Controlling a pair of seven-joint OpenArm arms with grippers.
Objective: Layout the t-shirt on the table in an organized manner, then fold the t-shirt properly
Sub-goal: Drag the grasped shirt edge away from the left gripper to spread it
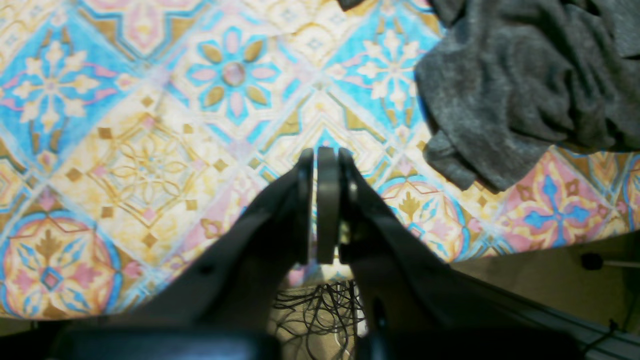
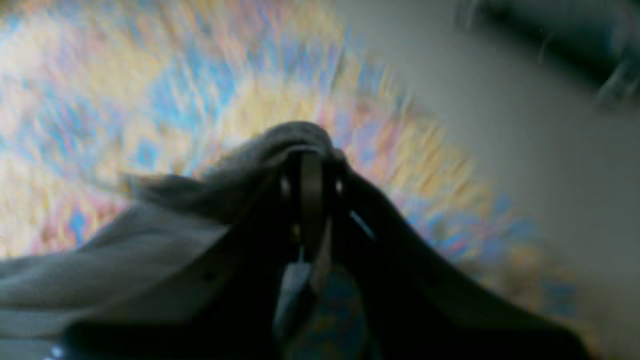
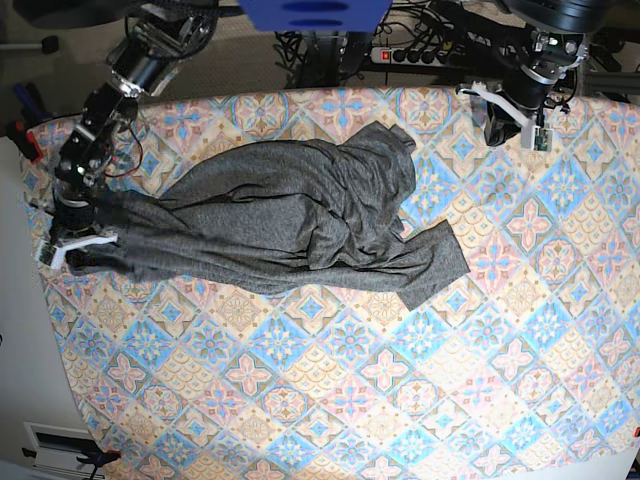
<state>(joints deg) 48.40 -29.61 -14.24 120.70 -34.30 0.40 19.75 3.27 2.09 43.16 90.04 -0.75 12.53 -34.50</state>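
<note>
The dark grey t-shirt (image 3: 290,220) lies crumpled across the far half of the table (image 3: 350,380), stretched out toward the left edge. My right gripper (image 3: 85,248) is at that left end, shut on a bunched edge of the t-shirt (image 2: 150,235); in the blurred right wrist view the fabric wraps over the right gripper (image 2: 310,155). My left gripper (image 3: 498,133) hovers near the far right of the table, shut and empty. In the left wrist view the left gripper (image 1: 327,155) is over bare patterned cloth (image 1: 150,150), with a fold of the t-shirt (image 1: 525,85) up and to its right, apart from it.
A power strip and cables (image 3: 420,50) lie beyond the table's far edge. Under the left gripper the table's edge drops to floor with tangled cables (image 1: 320,310). The right gripper sits close to the table's left edge (image 3: 40,290).
</note>
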